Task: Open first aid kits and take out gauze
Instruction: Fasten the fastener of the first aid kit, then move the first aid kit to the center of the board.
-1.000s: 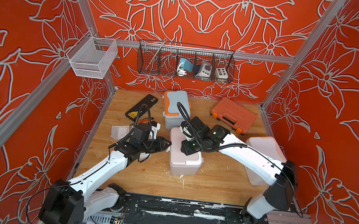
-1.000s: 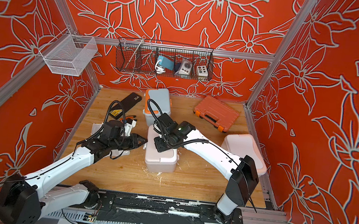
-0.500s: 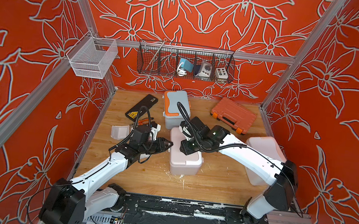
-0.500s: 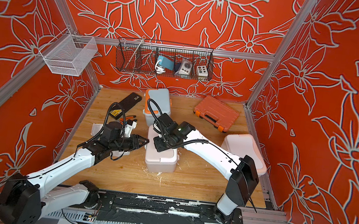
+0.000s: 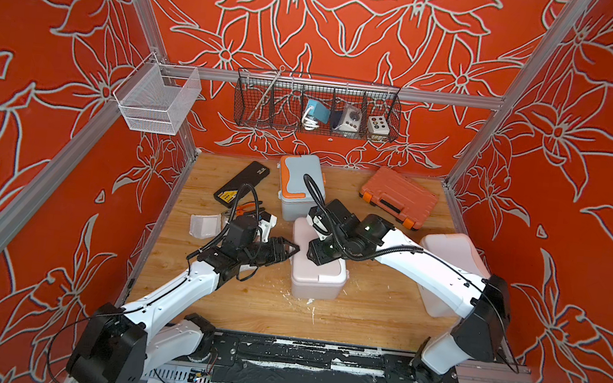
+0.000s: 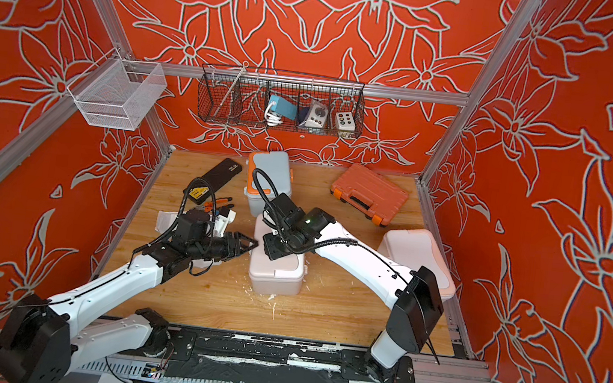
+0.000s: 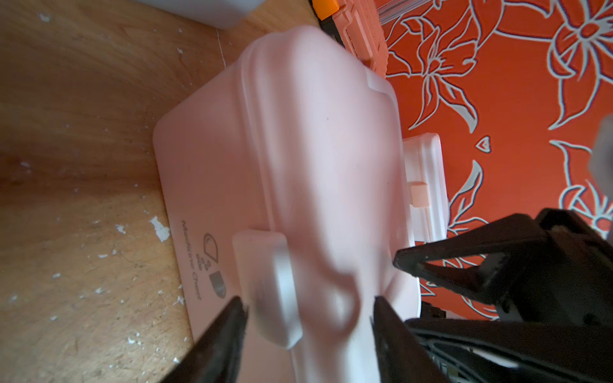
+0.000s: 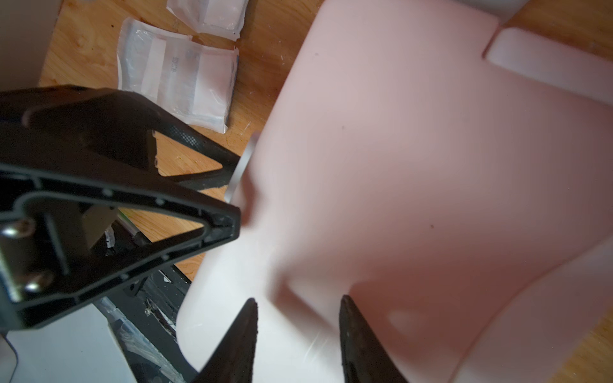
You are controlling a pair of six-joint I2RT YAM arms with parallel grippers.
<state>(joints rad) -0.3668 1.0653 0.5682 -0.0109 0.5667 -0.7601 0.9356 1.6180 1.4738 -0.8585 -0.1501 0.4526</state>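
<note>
Left gripper (image 7: 308, 298) — jaws wide — straddles the side latch (image 7: 265, 282) of the pink case (image 5: 320, 276); it runs front-to-back, lid up; right gripper (image 8: 297, 301) parted above.

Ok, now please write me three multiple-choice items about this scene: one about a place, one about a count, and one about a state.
1. Where on the table does the orange tool case lie?
A) back right B) front left C) front middle
2. How many first aid kits stand on the table?
A) two B) three C) five
3. How is the lid of the pink kit?
A) down on the body B) standing wide open C) taken off

Key:
1 A: it lies near the back wall, on the right.
2 B: the pink kit, the blue-grey kit and the white kit.
3 A: in both top views the lid lies flat on the body.
</note>
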